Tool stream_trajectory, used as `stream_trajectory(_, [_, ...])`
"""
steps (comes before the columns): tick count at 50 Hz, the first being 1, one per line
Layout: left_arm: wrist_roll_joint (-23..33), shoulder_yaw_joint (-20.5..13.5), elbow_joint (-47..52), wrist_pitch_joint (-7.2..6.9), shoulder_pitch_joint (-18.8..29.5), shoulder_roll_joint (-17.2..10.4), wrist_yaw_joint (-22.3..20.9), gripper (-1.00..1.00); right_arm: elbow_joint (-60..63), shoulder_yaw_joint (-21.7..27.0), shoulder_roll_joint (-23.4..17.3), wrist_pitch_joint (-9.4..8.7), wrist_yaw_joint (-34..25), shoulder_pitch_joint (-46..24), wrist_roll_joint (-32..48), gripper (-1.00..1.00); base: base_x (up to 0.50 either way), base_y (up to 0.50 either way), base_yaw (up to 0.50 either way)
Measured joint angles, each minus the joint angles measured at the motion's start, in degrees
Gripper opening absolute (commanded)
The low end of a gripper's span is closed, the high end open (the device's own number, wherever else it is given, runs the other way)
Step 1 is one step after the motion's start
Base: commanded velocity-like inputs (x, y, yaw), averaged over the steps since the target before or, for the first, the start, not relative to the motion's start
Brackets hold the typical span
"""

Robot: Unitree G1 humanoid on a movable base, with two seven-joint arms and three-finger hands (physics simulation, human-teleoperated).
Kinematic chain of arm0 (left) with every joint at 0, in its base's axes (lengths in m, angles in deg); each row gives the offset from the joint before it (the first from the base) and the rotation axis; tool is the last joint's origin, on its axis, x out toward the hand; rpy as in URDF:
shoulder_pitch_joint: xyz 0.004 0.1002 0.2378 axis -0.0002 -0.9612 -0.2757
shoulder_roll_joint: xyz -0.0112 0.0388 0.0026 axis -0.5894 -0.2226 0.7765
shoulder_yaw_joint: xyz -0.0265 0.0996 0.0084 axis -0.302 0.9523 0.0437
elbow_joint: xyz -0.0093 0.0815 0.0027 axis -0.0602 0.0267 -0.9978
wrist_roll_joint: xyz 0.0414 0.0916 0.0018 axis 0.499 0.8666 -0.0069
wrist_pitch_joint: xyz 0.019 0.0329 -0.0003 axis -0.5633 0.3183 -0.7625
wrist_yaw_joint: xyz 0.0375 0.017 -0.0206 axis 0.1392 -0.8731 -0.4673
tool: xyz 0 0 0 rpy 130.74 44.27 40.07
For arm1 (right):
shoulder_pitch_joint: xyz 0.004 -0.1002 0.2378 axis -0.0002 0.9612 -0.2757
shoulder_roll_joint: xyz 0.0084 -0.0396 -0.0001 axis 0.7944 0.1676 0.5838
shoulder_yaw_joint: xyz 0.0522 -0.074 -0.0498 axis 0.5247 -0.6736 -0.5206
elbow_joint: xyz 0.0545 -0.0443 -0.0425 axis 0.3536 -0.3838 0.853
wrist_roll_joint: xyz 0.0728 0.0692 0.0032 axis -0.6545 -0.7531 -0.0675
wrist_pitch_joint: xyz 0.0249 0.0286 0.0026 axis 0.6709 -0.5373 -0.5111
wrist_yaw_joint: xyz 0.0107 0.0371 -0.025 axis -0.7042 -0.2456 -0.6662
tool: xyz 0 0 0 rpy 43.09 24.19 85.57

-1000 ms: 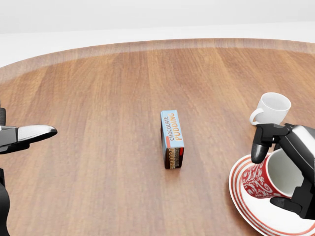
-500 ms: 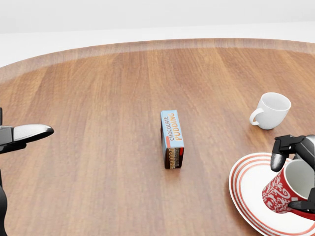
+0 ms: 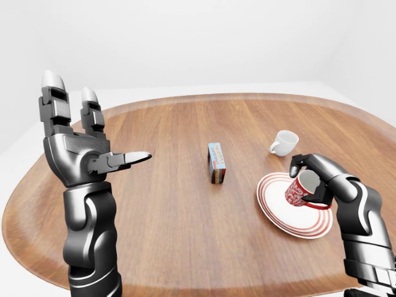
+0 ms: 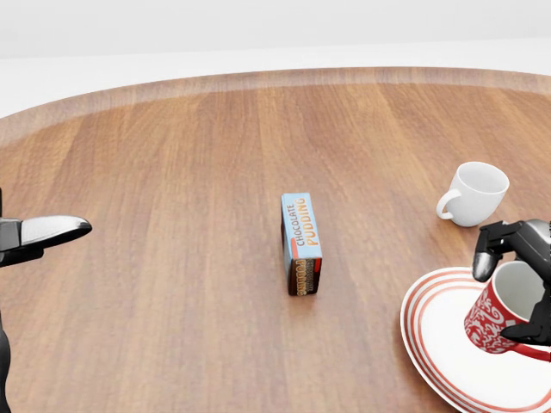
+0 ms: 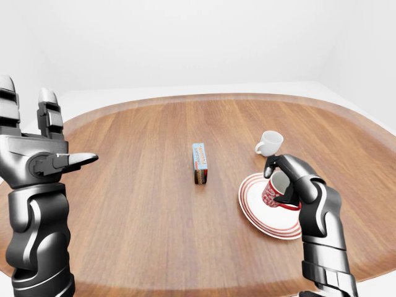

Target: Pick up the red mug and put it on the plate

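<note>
— Two hands over one wooden counter: how do they stand?
— Left hand raised at the left-eye view's left, fingers spread wide, holding nothing. Mid-counter, one pudding box. Farther right, one white cup, just beyond one red-striped plate.
— And the red mug?
— One only, tilted over the plate, right hand wrapped around it. Placing looks to be the step in hand; next it likely needs righting, lowering onto the plate, then releasing.
</note>
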State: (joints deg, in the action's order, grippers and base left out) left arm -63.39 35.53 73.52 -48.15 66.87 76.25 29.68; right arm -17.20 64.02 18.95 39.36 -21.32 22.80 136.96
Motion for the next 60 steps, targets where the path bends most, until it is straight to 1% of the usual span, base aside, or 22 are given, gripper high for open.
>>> stream_trajectory(5, [0.05,-0.01,-0.18,0.0,-0.04,0.0,-0.09,1.0,-3.34,-1.38,0.02,0.33,3.11,-0.89,1.13,-1.0,0.0,0.0,0.0])
stream_trajectory(21, [0.03,-0.06,-0.37,0.0,-0.19,0.01,-0.26,1.0,-13.23,-4.7,1.23,2.63,14.01,0.46,5.17,-1.0,0.0,0.0,0.0])
stream_trajectory(24, [0.05,-0.06,-0.38,0.0,-0.29,0.03,-0.32,1.0,-14.73,-5.12,1.27,2.21,16.82,0.74,6.63,-1.0,0.0,0.0,0.0])
stream_trajectory(28, [0.09,-0.06,-0.48,0.0,-0.35,0.05,-0.4,1.0,-15.38,-5.28,1.14,1.12,20.02,0.95,8.69,-1.0,0.0,0.0,0.0])
stream_trajectory(37, [0.22,0.0,-0.57,0.0,-0.57,0.15,-0.57,1.0,-15.1,-5.13,0.81,-0.67,24.41,0.86,12.3,-1.0,0.0,0.0,0.0])
stream_trajectory(49, [0.23,-0.08,-0.86,0.0,-0.53,0.13,-0.63,1.0,-15.58,-5.44,0.95,-0.67,27.72,-0.12,14.16,-1.0,0.0,0.0,0.0])
stream_trajectory(60, [0.18,-0.19,-0.98,0.0,-0.53,0.04,-0.63,1.0,-20.19,-6.99,1.38,-0.45,30.77,-2.0,13.31,-1.0,0.0,0.0,0.0])
